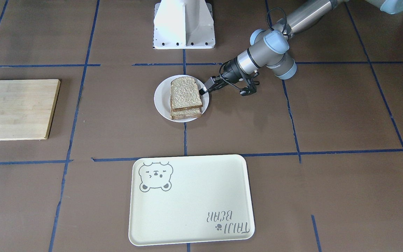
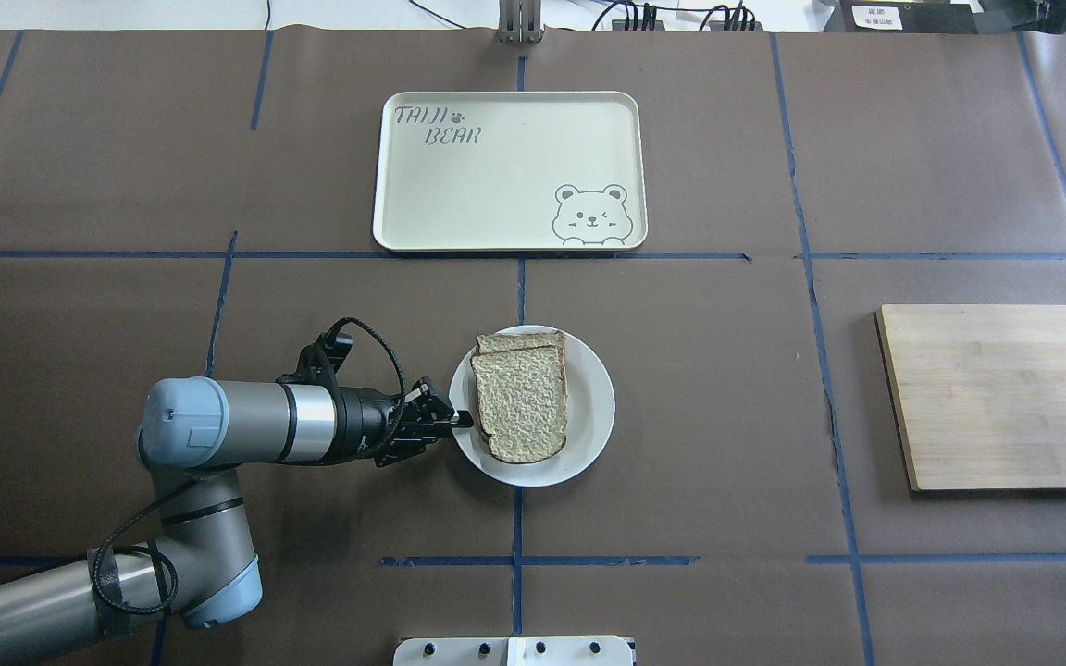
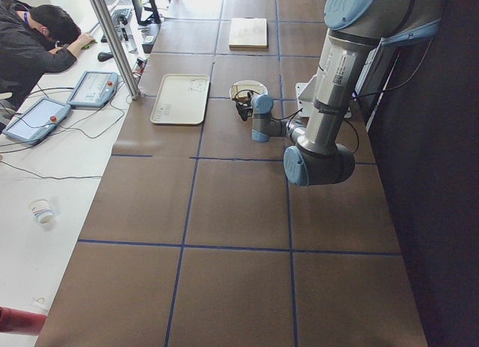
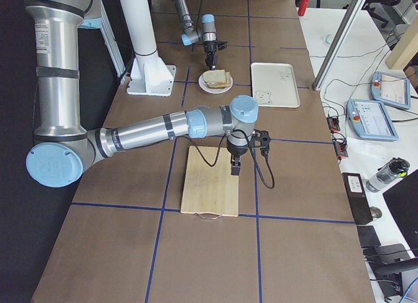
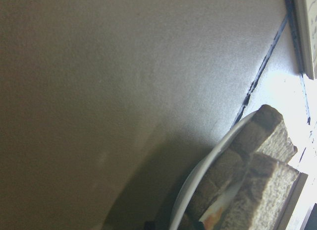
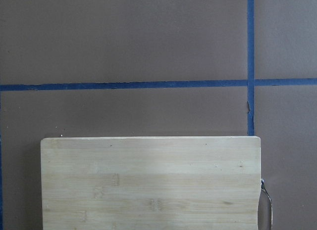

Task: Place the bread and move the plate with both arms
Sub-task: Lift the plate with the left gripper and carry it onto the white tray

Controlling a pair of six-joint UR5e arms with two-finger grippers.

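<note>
The left end effector (image 2: 455, 421) pinches narrow on the rim of the small round white plate (image 2: 593, 416), likely to spare the food. The pale speckled brown-crusted bread slice (image 2: 524, 407) lies on it just beyond the tips. The opening of the right end effector (image 4: 235, 167) cannot be told.

Pale speckled bread (image 2: 522, 407), dark brown crust, white plate (image 2: 593, 407); cream bear-printed tray (image 2: 496, 176)

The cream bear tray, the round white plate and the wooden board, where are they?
cream rectangular bear tray (image 2: 505, 176), overhead view, bare middle.
small round white plate (image 2: 593, 407), overhead view, bare right rim.
pale wooden cutting board (image 2: 1005, 398), overhead view, centre.
</note>
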